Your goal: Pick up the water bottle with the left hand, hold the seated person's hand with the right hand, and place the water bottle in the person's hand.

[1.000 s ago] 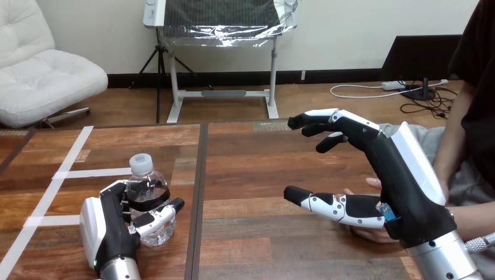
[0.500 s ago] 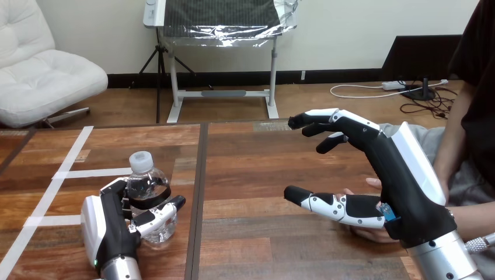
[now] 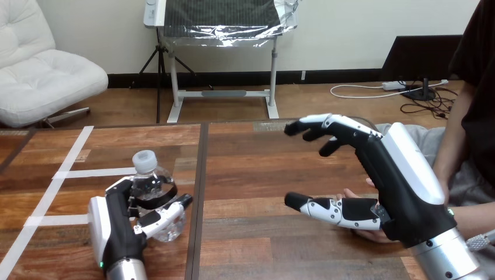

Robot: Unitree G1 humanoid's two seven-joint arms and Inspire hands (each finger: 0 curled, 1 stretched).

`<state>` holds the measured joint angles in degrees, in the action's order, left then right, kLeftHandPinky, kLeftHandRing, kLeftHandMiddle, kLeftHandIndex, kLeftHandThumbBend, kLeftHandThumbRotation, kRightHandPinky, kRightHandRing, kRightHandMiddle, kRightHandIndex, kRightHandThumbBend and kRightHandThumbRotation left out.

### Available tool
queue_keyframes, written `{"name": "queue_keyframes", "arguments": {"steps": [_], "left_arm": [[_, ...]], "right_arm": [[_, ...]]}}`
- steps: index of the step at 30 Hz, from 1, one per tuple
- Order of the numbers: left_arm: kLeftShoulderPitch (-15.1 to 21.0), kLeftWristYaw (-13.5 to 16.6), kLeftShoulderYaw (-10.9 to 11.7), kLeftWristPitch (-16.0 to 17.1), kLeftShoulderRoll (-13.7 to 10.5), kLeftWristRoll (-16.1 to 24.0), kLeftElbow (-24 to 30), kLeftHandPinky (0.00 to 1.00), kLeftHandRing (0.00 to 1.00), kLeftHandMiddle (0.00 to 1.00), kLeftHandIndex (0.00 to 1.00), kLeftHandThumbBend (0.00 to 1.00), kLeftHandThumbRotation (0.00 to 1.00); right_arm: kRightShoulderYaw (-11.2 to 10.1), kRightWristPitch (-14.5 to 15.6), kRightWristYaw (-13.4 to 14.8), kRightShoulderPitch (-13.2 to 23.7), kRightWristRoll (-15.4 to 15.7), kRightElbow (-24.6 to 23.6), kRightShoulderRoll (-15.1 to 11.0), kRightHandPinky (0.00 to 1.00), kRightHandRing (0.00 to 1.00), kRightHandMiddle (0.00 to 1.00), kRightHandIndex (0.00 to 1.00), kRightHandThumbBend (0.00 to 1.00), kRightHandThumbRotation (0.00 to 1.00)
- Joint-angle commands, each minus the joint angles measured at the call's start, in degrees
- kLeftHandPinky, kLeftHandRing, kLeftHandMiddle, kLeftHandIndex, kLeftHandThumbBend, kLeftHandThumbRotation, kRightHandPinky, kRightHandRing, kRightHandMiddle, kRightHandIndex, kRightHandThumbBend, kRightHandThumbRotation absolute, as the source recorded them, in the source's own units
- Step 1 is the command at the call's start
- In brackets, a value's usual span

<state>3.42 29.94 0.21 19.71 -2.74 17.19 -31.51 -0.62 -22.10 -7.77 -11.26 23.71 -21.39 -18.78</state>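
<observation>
A clear plastic water bottle [image 3: 153, 182] with a white cap and a dark label band is held tilted just above the table's lower left. My left hand [image 3: 119, 224] is shut on it, fingers and thumb curled round its body. At the right, my right hand [image 3: 392, 181] is open, its fingers stretched forward and its thumb low. The person's hand [image 3: 365, 230] lies on the table right under and behind my right palm, mostly hidden by it. I cannot tell whether the two touch.
White tape strips [image 3: 64, 173] cross the table's left part. A dark seam [image 3: 198, 192] runs down the wooden table between the two halves. The person's forearm [image 3: 470, 216] comes in from the right edge.
My left hand has shifted slightly right with the bottle, which now leans more. My right hand has tipped a little, its fingers reaching slightly further left.
</observation>
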Motion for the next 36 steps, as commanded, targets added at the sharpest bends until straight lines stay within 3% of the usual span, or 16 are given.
{"name": "queue_keyframes", "arguments": {"steps": [1, 14, 26, 36], "left_arm": [[1.5, -1.3, -0.9, 0.4, 1.1, -0.4, 7.8, 0.39, 0.42, 0.46, 0.44, 0.73, 0.00], [-1.5, -4.3, -1.7, -0.8, 3.4, -0.2, 15.3, 0.39, 0.42, 0.46, 0.44, 0.72, 0.00], [-3.3, -6.8, -2.8, -0.7, 4.8, -0.4, 19.7, 0.39, 0.42, 0.45, 0.44, 0.73, 0.00], [-4.7, -8.3, -3.6, -3.1, 6.2, -0.2, 23.5, 0.38, 0.41, 0.45, 0.44, 0.74, 0.00]], "right_arm": [[-2.4, 0.8, 0.1, 3.4, 1.0, -2.0, -2.1, 0.56, 0.69, 0.75, 0.70, 0.70, 0.00], [-4.6, 2.8, 0.5, 3.9, 3.5, -1.9, -4.6, 0.56, 0.68, 0.73, 0.69, 0.74, 0.00], [-5.8, 8.1, -2.3, 4.0, 6.7, -3.5, -7.9, 0.56, 0.68, 0.73, 0.70, 0.78, 0.00], [-6.6, 10.6, -4.6, 4.3, 7.6, -3.8, -10.8, 0.60, 0.71, 0.74, 0.71, 0.81, 0.00]]}}
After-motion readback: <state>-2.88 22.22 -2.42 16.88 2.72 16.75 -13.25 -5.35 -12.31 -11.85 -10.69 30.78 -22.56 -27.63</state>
